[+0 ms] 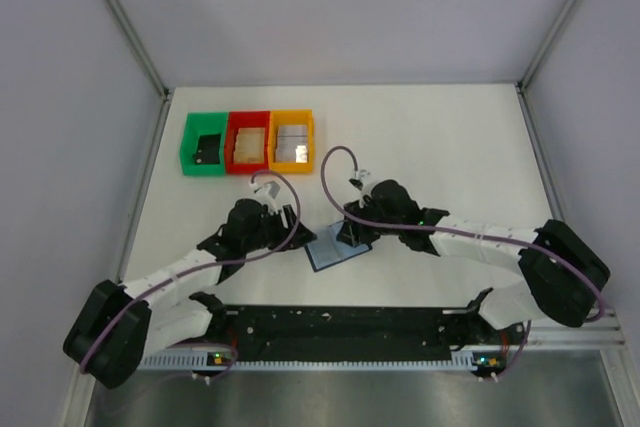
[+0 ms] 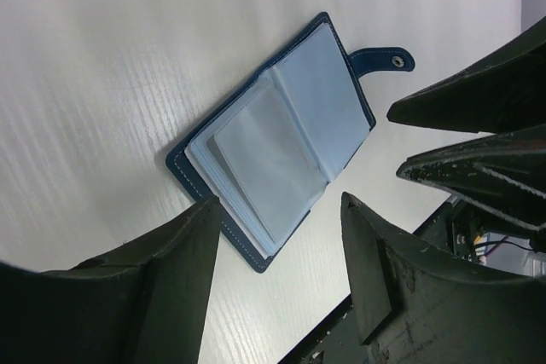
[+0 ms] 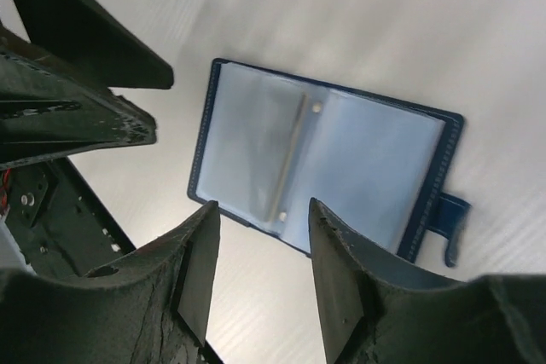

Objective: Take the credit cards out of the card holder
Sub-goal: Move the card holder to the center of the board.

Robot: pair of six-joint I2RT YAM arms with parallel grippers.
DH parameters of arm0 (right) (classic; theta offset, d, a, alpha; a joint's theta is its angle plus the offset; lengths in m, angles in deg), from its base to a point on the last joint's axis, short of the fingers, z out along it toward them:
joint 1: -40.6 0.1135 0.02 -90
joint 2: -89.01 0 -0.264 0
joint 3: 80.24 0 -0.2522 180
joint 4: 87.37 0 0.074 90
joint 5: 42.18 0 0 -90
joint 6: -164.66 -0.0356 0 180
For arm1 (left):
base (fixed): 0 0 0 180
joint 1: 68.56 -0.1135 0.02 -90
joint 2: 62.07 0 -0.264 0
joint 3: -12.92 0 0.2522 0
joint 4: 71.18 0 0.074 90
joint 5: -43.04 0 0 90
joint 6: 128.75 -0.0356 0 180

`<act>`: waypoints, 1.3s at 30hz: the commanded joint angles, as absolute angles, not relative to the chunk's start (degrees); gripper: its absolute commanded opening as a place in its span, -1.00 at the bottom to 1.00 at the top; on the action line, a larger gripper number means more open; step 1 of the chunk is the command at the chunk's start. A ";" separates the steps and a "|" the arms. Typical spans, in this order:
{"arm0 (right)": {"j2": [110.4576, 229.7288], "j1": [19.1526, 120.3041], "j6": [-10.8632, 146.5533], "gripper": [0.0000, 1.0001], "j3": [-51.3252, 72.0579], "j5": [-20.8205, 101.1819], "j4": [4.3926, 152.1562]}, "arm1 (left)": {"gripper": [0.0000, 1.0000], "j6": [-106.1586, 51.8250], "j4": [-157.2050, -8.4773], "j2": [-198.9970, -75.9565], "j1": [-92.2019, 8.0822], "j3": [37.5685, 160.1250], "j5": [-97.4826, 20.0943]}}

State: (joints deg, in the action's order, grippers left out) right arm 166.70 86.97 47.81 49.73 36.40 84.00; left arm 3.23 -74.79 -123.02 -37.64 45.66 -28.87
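Blue card holder (image 1: 332,253) lying open, three coloured bins (image 1: 248,115) behind

Card holder (image 1: 338,250) lies on the table (image 1: 450,147), centre of the top view. Left gripper (image 1: 292,219) sits just to its left, right gripper (image 1: 352,235) over its upper edge. Row of bins (image 1: 247,142) behind, upper left.

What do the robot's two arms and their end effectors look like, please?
The left arm and right arm have white links with bulky black joints. A purple-grey cable runs along each. The left end effector and right end effector each have two dark, wedge-shaped fingers.
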 commanded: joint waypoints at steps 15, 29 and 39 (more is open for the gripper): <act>189.99 105.63 58.84 -0.06 24.05 56.41 66.33 | 0.36 -5.52 -108.22 -77.73 -38.50 51.45 -65.57; 198.35 110.74 57.26 -0.06 16.57 72.34 53.91 | 0.36 -17.47 -117.37 -66.12 -38.59 62.80 -78.50; 199.85 107.67 55.76 -0.37 16.03 74.54 50.57 | 0.37 -21.70 -116.94 -61.21 -38.50 61.40 -82.12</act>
